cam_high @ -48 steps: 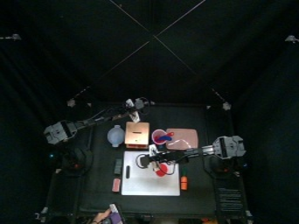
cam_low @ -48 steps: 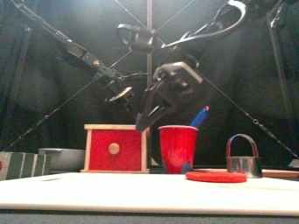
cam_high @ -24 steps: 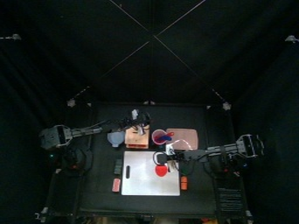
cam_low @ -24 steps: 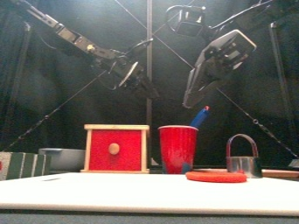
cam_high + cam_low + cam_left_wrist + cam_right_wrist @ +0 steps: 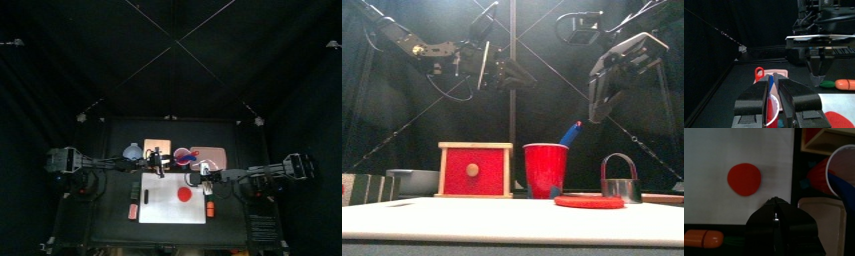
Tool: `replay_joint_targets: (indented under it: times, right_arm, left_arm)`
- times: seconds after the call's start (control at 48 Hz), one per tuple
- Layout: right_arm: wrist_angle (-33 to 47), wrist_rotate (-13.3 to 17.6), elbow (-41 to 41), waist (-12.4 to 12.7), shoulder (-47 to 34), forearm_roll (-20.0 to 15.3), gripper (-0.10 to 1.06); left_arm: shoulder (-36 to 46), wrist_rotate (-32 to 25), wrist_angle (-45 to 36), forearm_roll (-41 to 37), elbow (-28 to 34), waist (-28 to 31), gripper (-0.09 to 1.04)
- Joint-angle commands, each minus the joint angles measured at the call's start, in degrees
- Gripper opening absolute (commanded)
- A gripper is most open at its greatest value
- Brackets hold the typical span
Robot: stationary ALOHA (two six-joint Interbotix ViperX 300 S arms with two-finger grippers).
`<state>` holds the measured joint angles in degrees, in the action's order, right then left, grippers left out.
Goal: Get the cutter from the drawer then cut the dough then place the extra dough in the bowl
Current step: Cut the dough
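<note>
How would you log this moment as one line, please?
left gripper aloft, open | right gripper aloft, shut | dough uncut on board | drawer closed

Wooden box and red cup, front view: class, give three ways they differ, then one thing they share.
The wooden box is square, pale wood framing a red front; the red cup is round, tapering downward, all red. The cup is open-topped; the box is closed on top. A blue knife sticks out of the cup; nothing sticks out of the box. Both stand upright, side by side.
</note>
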<state>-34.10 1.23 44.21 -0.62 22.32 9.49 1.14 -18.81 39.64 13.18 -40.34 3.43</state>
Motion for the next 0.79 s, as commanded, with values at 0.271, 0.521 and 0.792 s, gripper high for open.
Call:
replay_joint_targets:
  times: [0.271,0.521,0.792]
  right_arm:
    - [-0.44,0.35,-0.18,0.44,2.64,-1.14,0.58]
    - [-0.26,0.18,1.05,0.44,1.76,-1.58,0.77]
    - [0.88,0.09,3.34,0.97,-1.41,0.97,0.77]
  left_arm:
    - [0.88,0.0,2.46,2.81,-1.14,-2.29,0.6]
    - [0.88,0.0,2.46,4.04,-2.11,-3.96,0.6]
    - [0.26,0.0,2.46,5.01,-3.25,-4.83,0.6]
